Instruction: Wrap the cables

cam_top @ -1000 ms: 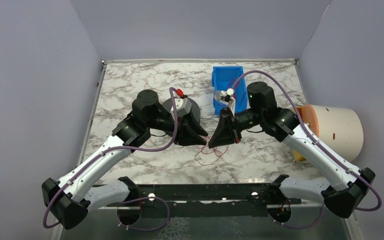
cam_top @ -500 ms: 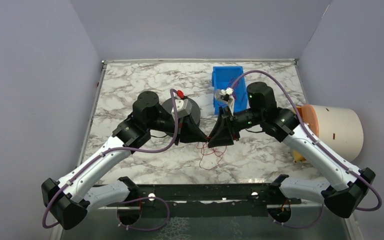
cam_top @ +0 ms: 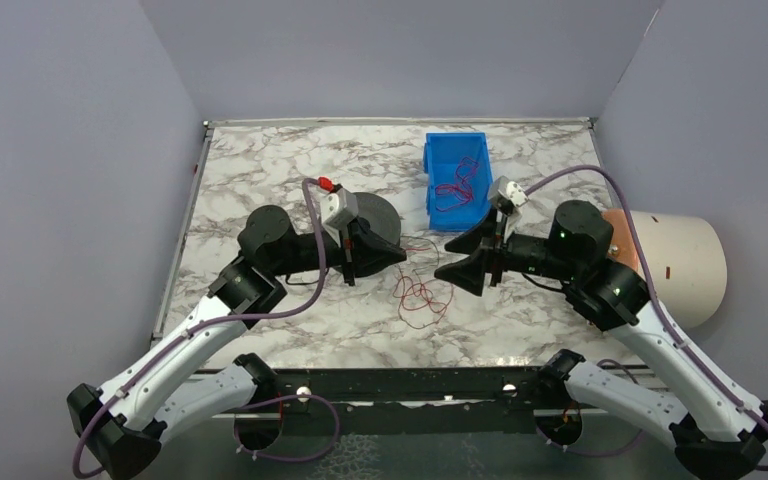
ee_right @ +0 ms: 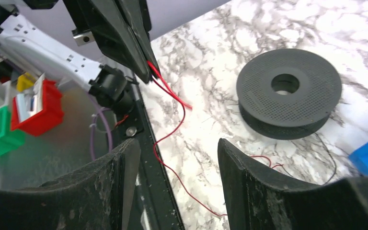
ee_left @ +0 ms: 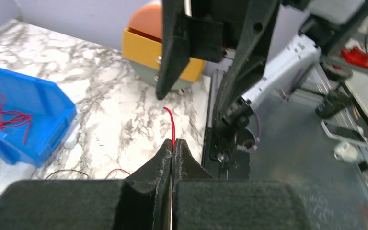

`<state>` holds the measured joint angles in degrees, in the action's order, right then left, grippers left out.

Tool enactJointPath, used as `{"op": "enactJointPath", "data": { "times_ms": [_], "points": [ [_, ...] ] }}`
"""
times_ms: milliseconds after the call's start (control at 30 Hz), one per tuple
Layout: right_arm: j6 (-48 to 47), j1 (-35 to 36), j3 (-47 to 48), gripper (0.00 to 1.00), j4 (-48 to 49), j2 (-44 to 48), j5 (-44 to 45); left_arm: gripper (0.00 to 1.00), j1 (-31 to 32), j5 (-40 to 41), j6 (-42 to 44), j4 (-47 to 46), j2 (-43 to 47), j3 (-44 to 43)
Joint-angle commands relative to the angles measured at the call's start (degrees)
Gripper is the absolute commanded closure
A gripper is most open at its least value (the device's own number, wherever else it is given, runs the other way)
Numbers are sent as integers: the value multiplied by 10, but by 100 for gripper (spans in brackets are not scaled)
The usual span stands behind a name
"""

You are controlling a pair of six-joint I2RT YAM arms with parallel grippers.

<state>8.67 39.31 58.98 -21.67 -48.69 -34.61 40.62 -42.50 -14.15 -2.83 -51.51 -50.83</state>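
Your left jaws pinched the thin red wire (ee_left: 172, 129) near its tip; your right jaws gaped empty; it looked light, limp, tangle-prone, best gripped near an end.

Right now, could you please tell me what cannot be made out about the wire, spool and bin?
Red wire: left wrist view, its held length hidden inside the shut jaws of the left gripper.
Black spool: top view, partly covered by the left wrist.
Blue bin: left wrist view, cut off by the left edge.
Red tangle: top view, too thin to trace its loops.
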Motion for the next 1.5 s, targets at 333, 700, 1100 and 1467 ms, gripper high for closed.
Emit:
{"op": "enactJointPath", "data": {
  "times_ms": [333, 700, 1100, 1467],
  "points": [
    [79, 2, -123, 35, 245, 20, 22, 100, 2, 124, -176, -217, 52, 76],
    [153, 1, -129, 36, 394, -82, -58, 100, 3, 120, -214, -259, 40, 84],
    [194, 7, -132, 40, 483, -131, -130, 100, 6, 124, -233, -286, 26, 88],
    [198, 9, -143, 50, 491, -141, -150, 100, 8, 130, -238, -297, 20, 83]
  ]
}}
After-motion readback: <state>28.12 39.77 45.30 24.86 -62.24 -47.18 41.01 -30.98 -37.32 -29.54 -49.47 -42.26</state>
